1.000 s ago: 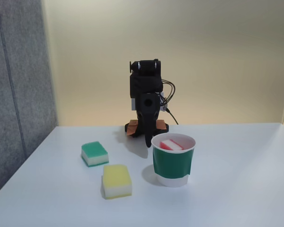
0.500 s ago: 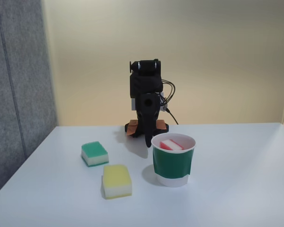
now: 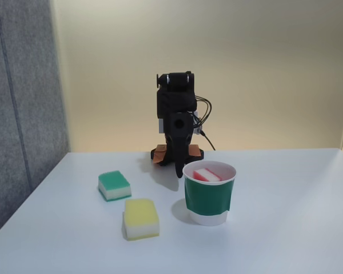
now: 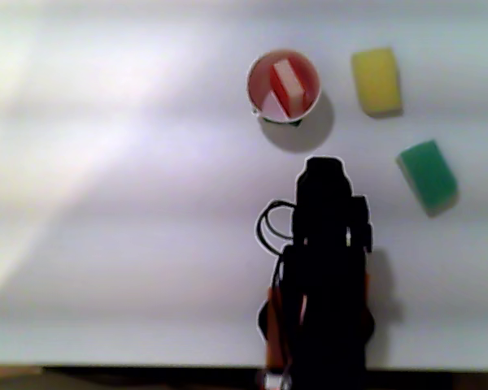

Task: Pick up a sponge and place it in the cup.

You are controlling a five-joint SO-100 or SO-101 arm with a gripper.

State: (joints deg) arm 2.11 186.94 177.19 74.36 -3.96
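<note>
Claw (image 3: 176, 169) hangs pointing down behind the cup (image 3: 208, 200) in the fixed view, tucked close under the folded black arm (image 3: 176, 120); its tip is a dark narrow shape, and I cannot tell whether the jaws are parted or closed. Nothing visible between them. The arm looks parked near its base, likely a rest pose, well clear of the cup rim.

Red sponge (image 3: 206, 174) sits inside the cup, tilted, leaning against the inner wall with its white layer showing. From above in the other view the sponge (image 4: 284, 85) lies diagonally across the cup (image 4: 260, 112) opening, which fits a drop rather than a careful set-down. Judged from this, the placing step looks done.

Green sponge (image 3: 114, 185) and yellow sponge (image 3: 140, 218) lie flat on the white table (image 3: 286, 228), near each other, to the left of the cup in the fixed view, apart from it and from the arm. Both look untouched, probably distractors.
</note>
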